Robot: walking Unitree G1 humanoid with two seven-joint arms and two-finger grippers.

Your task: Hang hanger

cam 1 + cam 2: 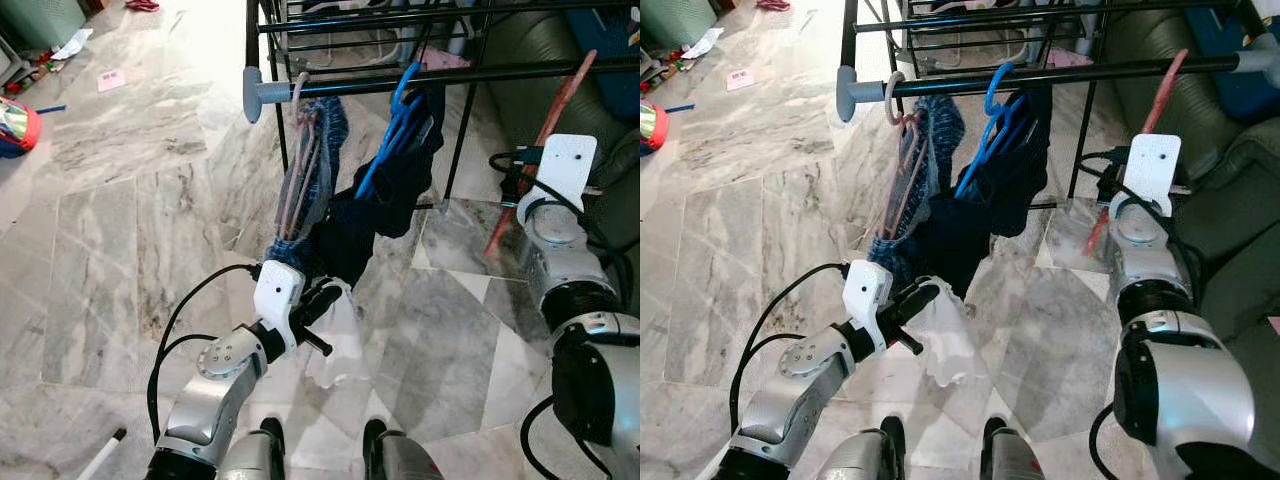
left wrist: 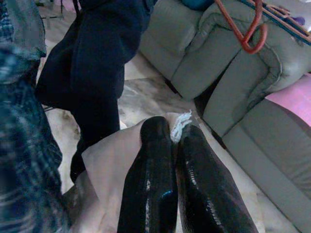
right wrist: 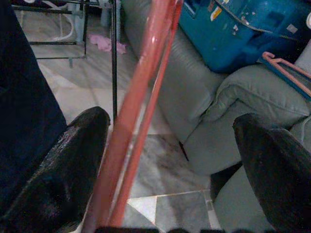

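A marble floor carries a black rack at the far side, and from its near rail hang a pink hanger with a plaid garment, and to its right a blue hanger with dark clothes. On the floor at far left lie a pink paper and a white scrap; a grey sofa stands at right

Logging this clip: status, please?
Left gripper shut on white cloth. Right gripper open around red hanger, hanging on rail. Dark clothes hang alongside.
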